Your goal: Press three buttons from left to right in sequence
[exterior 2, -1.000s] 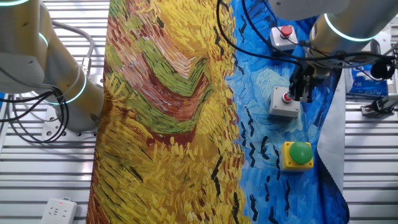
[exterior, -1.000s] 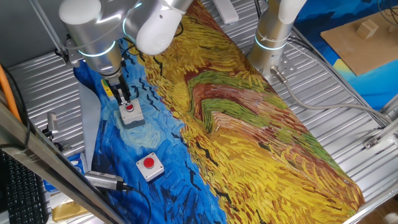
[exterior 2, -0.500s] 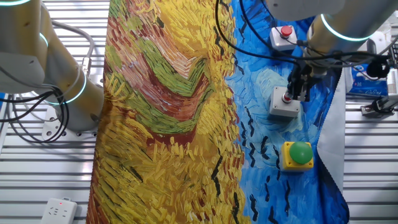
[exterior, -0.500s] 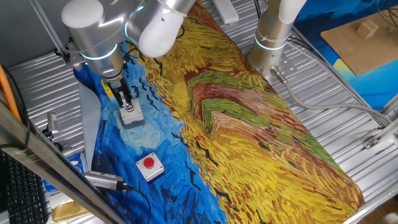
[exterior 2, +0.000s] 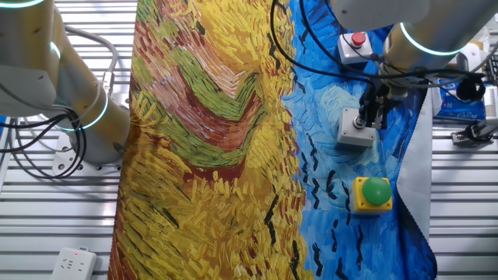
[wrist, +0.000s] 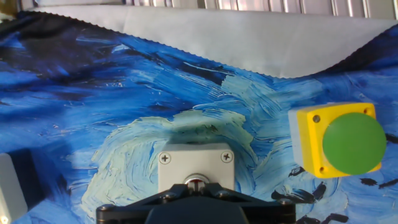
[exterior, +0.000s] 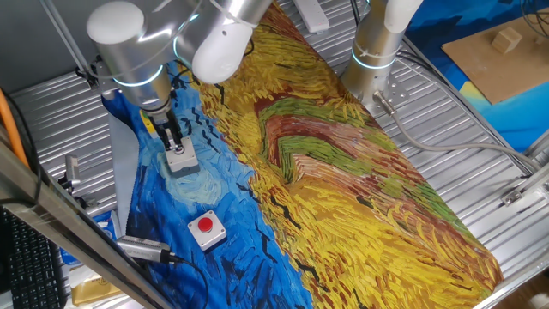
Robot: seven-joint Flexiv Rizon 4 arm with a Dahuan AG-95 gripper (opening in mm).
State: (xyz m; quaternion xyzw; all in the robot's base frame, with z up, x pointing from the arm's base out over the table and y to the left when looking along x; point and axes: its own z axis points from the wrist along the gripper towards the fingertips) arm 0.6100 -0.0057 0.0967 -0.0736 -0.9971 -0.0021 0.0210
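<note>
Green-capped on its yellow box, button 1 point(exterior 2: 373, 193) is sitting just beside the middle grey box point(exterior 2: 355, 129), where the gripper point(exterior 2: 371, 118) is bearing down on the cap; whether its fingers are parted I cannot tell. Step 2 is seemingly underway. Next comes lifting and crossing to the far red button point(exterior 2: 356, 44). No writing is showing.

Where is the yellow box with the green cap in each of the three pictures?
One fixed view: nearly all hidden behind the gripper; only a yellow sliver shows.
The other fixed view: green-capped box at lower right, below the middle grey box.
Hand view: at the right edge.
Shared landmark: the middle grey box under the gripper.
</note>
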